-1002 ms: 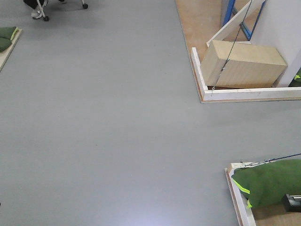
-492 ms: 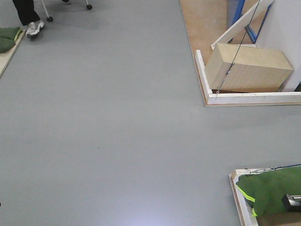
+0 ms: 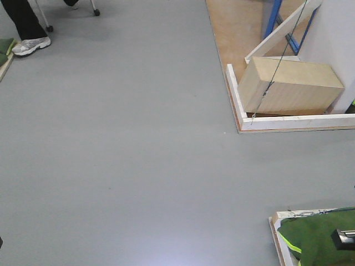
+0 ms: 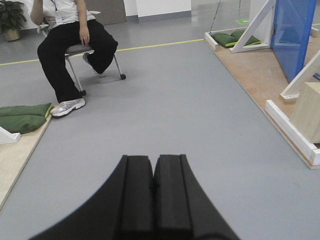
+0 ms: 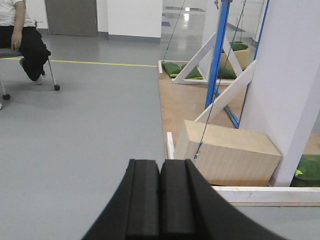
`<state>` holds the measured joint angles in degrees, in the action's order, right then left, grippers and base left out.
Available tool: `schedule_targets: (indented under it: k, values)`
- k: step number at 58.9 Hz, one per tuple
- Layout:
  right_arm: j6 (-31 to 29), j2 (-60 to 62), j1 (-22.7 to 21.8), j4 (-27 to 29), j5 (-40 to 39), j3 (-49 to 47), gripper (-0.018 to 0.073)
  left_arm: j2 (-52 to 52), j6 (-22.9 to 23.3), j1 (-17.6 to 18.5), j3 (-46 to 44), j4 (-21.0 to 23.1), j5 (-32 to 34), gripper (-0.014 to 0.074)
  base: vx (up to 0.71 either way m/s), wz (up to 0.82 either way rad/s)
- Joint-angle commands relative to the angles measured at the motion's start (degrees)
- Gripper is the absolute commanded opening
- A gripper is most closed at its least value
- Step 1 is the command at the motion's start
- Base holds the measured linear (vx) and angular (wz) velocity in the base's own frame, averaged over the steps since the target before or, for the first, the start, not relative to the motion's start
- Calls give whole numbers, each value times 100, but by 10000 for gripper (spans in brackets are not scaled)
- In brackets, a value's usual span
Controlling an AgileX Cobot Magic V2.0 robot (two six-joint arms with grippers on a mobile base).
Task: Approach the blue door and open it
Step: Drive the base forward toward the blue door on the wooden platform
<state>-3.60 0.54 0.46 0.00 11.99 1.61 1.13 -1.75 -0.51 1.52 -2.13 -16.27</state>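
both were empty and closed. the left gripper [image 4: 152, 159] had its two black fingers pressed flat together with nothing between them, pointing low over the grey floor [image 4: 190, 110]. the right gripper [image 5: 161, 162] was held the same way.

just ahead and to the right of the right gripper sat a pale wooden box [image 5: 227, 152]. it was shut on every side i could see, so i couldn't tell what was in it. it stood in the corner of a white-edged wooden platform [image 3: 288, 123].

near the robot's right side a green bag [image 3: 313, 238] lay on another white-edged board [image 3: 279, 235]. off to the left, two green cushions [image 4: 22, 116] were stacked at the edge of a wooden board [image 4: 20, 160].

the blue door [image 4: 287, 35] stood upright on the platform, well apart from the left gripper, far ahead and to its right, just beside a slanted white brace [image 4: 257, 27]. a person [image 4: 70, 35] sat on a chair [image 4: 80, 48] far ahead on the left.
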Motion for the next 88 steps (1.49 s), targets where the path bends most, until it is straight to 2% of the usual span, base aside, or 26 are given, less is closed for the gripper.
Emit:
schedule_targets:
  k: [1, 13, 23, 54, 88]
  values:
    - [3, 121, 119, 35, -468, 121, 2, 68, 14, -148, 7, 42, 495, 70, 17, -26]
    - [3, 126, 128, 35, -468, 121, 2, 79, 14, -367, 7, 42, 495, 70, 21, -28]
    - [3, 126, 335, 38, -468, 121, 2, 86, 14, -374, 7, 42, 495, 70, 27, -24]
    - [3, 114, 330, 38, -463, 115, 2, 87, 14, -373, 7, 42, 495, 70, 37, -7]
    - [3, 114, 330, 38, -463, 115, 2, 68, 14, -368, 7, 42, 495, 70, 40, 15]
